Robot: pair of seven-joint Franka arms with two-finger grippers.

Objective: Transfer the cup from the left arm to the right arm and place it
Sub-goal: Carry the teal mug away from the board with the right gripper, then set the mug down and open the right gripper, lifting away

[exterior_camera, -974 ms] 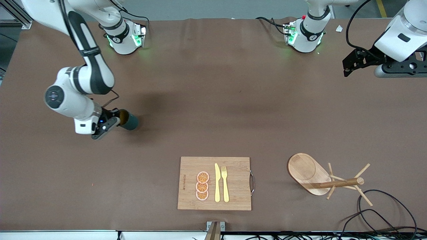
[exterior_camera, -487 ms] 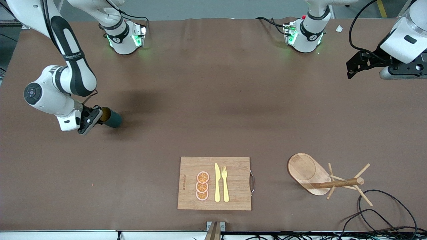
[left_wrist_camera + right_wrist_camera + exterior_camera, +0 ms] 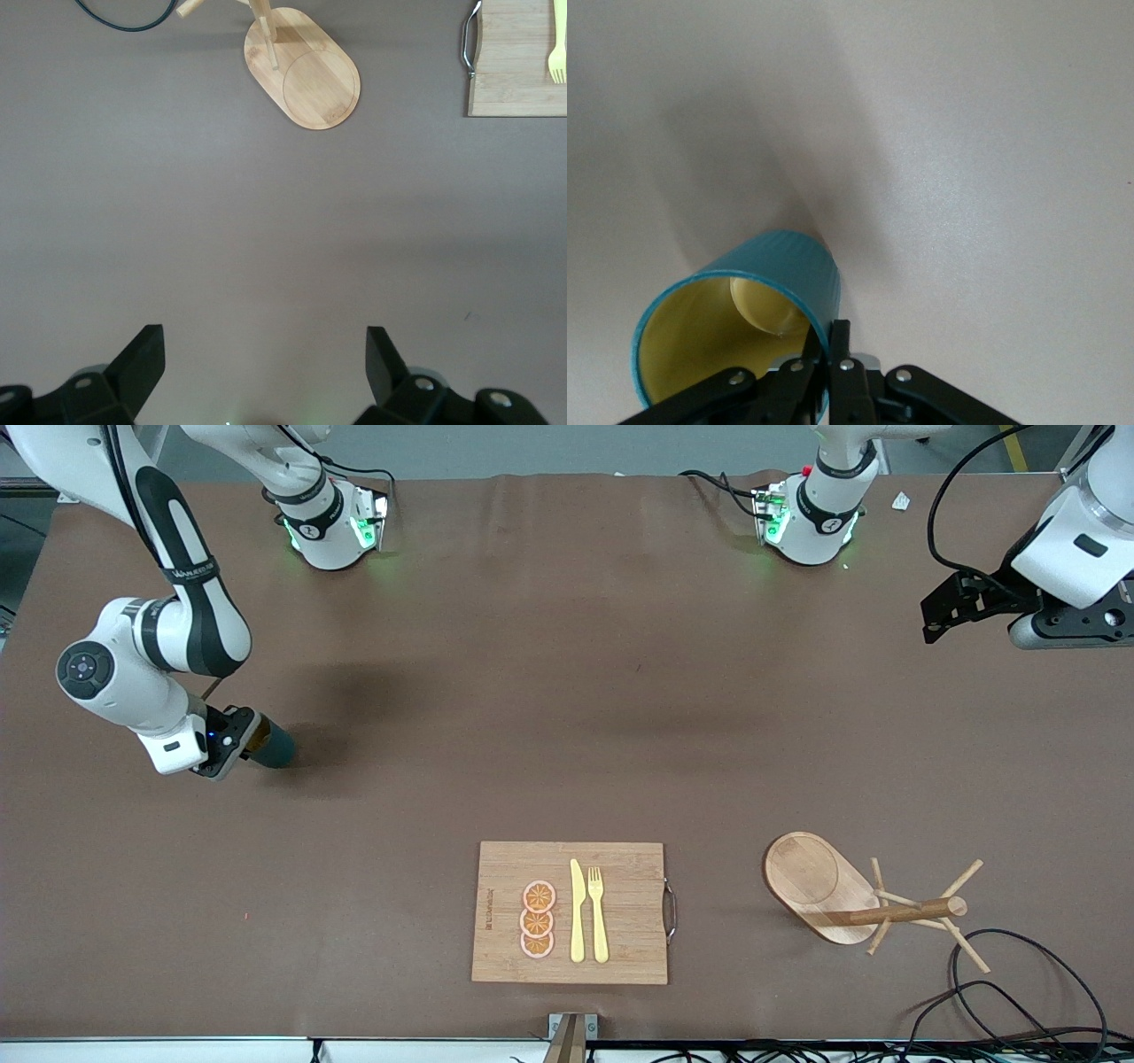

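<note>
Cup (image 3: pixel 268 746) first, from the front view: over the last second I see it travel with the right gripper (image 3: pixel 232 741) toward the right arm's end of the table and a little lower, so by my reading I'm in the placing leg. It hangs tilted just over the table (image 3: pixel 567 691), mouth toward the wrist, well apart from the cutting board (image 3: pixel 620 908) and the peg rack (image 3: pixel 864 903). The left gripper (image 3: pixel 930 615) stays at its own end and waits — nothing in it.

Left wrist view: the fingertips (image 3: pixel 142 354) stand wide apart over bare table, with the rack's base (image 3: pixel 306 71) farther off.

Right wrist view: the jaws are pinched tight on the cup's (image 3: pixel 735 319) rim wall — one finger inside the pale interior, one outside on the ribbed teal — and the cup leans over plain tabletop.
</note>
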